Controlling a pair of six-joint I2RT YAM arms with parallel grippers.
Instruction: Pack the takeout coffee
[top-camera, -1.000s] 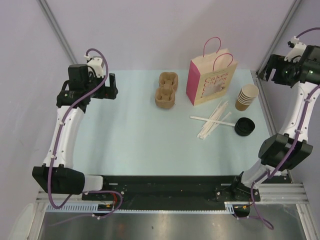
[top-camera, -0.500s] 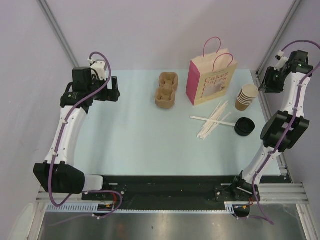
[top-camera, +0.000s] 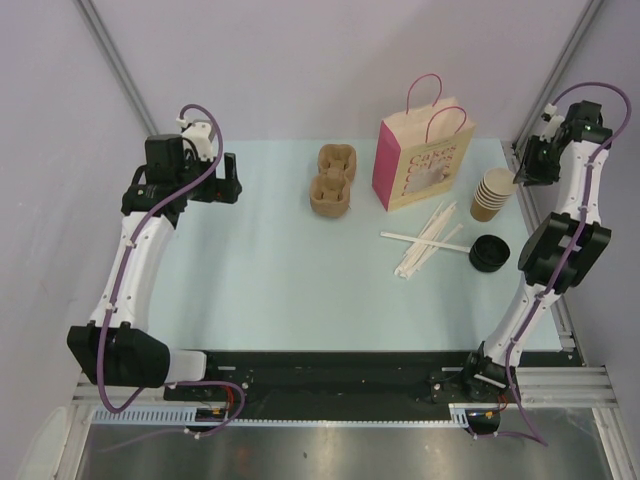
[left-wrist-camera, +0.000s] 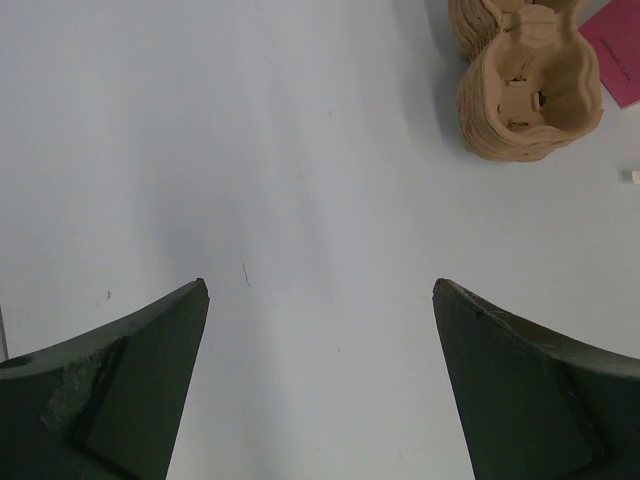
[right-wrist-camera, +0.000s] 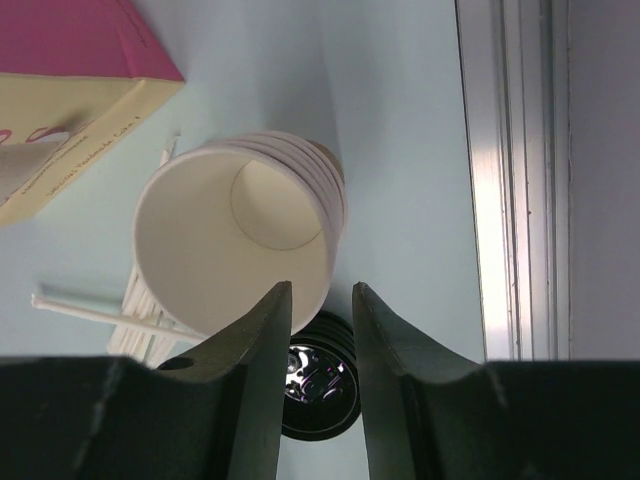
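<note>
The takeout coffee, as a lidded cup, is not in view. A stack of pale lidless cups (top-camera: 493, 193) stands at the right, with a stack of black lids (top-camera: 489, 252) in front of it. The pink paper bag (top-camera: 423, 165) stands upright at the back. My right gripper (top-camera: 527, 163) hovers by the right edge over the cups (right-wrist-camera: 235, 240). Its jaws (right-wrist-camera: 320, 290) are narrowed to a small gap with nothing gripped; the lids (right-wrist-camera: 320, 385) show through it. My left gripper (top-camera: 228, 177) is wide open over bare table (left-wrist-camera: 320, 290), far left.
A brown pulp cup carrier (top-camera: 332, 180) sits left of the bag and shows at the top right of the left wrist view (left-wrist-camera: 525, 90). White stirrers (top-camera: 425, 240) lie scattered in front of the bag. A metal frame rail (right-wrist-camera: 510, 180) runs along the table's right edge.
The right arm has lowered and swung its gripper in over the cup stack, and its jaws have closed from wide to a narrow gap. The left arm has barely shifted.
</note>
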